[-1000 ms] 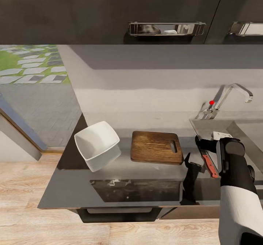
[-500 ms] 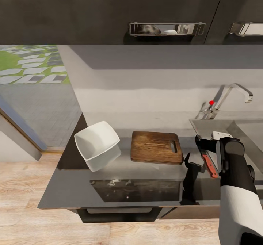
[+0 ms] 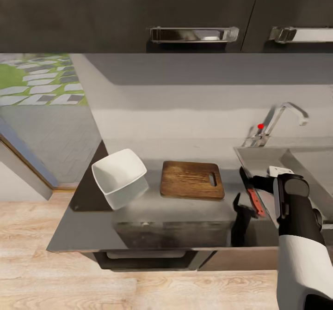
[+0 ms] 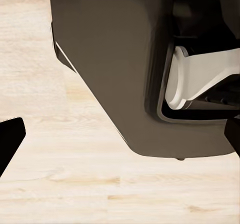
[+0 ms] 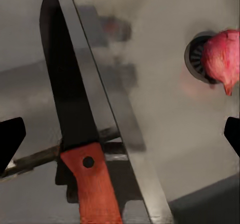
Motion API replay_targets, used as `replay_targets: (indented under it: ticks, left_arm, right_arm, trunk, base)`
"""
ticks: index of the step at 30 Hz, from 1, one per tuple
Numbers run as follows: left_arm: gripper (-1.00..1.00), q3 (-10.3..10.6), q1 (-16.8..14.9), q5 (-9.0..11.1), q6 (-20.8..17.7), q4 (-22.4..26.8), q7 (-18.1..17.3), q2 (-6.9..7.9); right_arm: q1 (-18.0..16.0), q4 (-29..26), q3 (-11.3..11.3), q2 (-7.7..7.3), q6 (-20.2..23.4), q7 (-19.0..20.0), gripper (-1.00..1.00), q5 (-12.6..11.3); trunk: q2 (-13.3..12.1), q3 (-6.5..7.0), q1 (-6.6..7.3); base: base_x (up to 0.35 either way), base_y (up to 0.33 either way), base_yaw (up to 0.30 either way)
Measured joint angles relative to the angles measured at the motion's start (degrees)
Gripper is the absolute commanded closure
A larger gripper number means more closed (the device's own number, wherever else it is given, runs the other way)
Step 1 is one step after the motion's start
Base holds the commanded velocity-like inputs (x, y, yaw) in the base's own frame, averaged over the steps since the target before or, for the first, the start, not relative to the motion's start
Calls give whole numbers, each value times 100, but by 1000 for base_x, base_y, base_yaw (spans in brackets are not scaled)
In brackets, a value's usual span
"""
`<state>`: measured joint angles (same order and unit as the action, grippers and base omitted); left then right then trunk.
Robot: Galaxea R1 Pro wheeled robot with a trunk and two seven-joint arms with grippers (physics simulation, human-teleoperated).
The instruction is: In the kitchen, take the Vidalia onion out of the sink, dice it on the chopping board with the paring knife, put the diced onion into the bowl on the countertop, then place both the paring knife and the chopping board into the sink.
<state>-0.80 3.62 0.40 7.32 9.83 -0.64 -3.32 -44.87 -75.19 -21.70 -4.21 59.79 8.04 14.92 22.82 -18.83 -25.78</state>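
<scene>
The small pinkish-red Vidalia onion (image 5: 221, 59) sits in the bottom of the stainless-steel sink (image 3: 259, 160), right against the dark round drain (image 5: 194, 58). On the grey steel countertop (image 3: 92, 227), just beside the sink's near edge, lies the slim paring knife with its dark blade and short red handle (image 3: 250, 193), blade pointing toward the back wall. The right gripper (image 3: 266, 180) hangs over the sink's rim close to the knife; its black fingertips stand wide apart at the edges of the wrist view with nothing between them. Left of the knife rests the dark-brown wooden chopping board (image 3: 192, 179), bare, and further left the white squarish bowl (image 3: 119, 177). The chrome faucet with a red knob (image 3: 277, 123) rises behind the sink. The left gripper's fingers (image 4: 10, 139) are spread over pale wood floor (image 4: 65, 184), holding nothing.
</scene>
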Motion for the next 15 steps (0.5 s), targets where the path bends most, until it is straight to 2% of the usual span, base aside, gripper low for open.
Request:
replay_targets:
  ticks: [6, 15]
  left_arm:
    - [-100, 0, 2, 0, 0, 0, 0, -1]
    - [-100, 1, 0, 0, 0, 1, 0, -1]
  right_arm:
    - [0, 0, 87, 0, 0, -1, -100, 1]
    - [0, 3, 149, 0, -1, -1, -100, 3]
  trunk:
    - [0, 0, 1]
    - [0, 0, 2]
  base:
    - [-187, -138, 0]
    - [-19, -14, 0]
